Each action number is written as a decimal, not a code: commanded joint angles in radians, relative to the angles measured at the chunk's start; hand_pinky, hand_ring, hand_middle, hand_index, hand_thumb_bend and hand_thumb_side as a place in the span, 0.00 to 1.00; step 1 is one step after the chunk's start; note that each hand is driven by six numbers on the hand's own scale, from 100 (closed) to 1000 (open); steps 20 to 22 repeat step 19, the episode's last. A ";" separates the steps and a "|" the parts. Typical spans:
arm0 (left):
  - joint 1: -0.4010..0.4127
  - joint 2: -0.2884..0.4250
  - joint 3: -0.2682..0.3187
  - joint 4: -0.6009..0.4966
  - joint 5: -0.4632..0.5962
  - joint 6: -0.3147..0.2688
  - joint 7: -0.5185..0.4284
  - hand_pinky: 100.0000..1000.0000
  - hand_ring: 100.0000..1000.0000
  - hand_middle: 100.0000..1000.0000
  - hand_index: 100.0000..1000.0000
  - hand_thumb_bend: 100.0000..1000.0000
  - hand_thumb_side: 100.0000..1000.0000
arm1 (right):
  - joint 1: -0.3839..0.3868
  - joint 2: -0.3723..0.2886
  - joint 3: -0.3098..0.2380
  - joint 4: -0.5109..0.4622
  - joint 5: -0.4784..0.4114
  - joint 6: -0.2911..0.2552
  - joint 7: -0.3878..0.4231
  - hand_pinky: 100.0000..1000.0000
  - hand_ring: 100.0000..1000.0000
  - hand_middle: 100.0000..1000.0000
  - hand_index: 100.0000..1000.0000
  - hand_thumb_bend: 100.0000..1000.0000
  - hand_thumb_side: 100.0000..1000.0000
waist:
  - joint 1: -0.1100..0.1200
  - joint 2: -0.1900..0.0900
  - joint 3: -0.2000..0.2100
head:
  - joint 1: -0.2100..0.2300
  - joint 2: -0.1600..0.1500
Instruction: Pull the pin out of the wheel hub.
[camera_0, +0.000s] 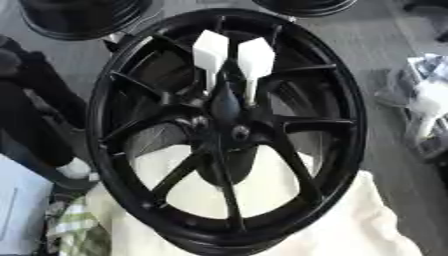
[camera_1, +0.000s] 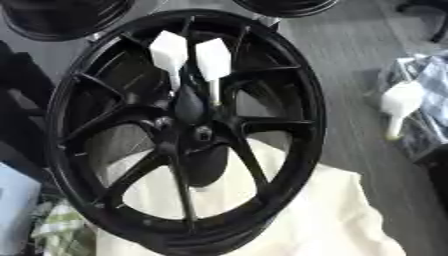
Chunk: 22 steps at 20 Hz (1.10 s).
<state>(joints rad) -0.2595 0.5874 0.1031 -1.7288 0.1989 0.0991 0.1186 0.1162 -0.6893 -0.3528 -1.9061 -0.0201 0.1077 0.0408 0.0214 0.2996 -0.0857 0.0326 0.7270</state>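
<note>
A large black wheel hub (camera_0: 353, 115) stands tilted on a cream cloth (camera_0: 359, 225), filling the middle of both views. Two white pins with thick cube-shaped heads are stuck side by side in holes just above the hub's centre (camera_0: 238, 132). The left pin (camera_0: 210, 49) and the right pin (camera_0: 255, 57) both point up and away from the spokes. Neither of my hands shows in either view.
A third white pin (camera_1: 400, 102) lies loose on a cluttered pile at the right. Other black wheels (camera_0: 79, 20) sit at the far edge. A dark shape (camera_0: 31, 110) fills the left side, with a green checked cloth (camera_0: 79, 232) below it.
</note>
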 joint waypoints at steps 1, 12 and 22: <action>-0.011 0.018 0.012 -0.017 0.003 0.000 0.001 0.71 0.62 0.49 0.70 0.00 0.67 | 0.000 -0.012 -0.018 0.031 0.010 0.021 -0.022 0.72 0.80 0.75 0.93 0.00 0.11 | -0.001 -0.011 0.001 | 0.004 -0.004; -0.041 0.001 0.001 -0.029 0.013 0.000 -0.011 0.71 0.62 0.49 0.70 0.00 0.67 | -0.080 -0.006 0.031 -0.065 -0.267 -0.022 -0.172 0.62 0.72 0.63 0.88 0.00 0.62 | 0.004 -0.011 0.002 | 0.003 -0.001; -0.100 -0.032 -0.013 -0.055 0.034 0.006 -0.027 0.71 0.62 0.49 0.70 0.00 0.66 | -0.188 -0.004 0.074 -0.005 -0.420 -0.082 -0.070 0.59 0.66 0.56 0.83 0.00 0.65 | 0.006 -0.010 0.016 | -0.003 -0.010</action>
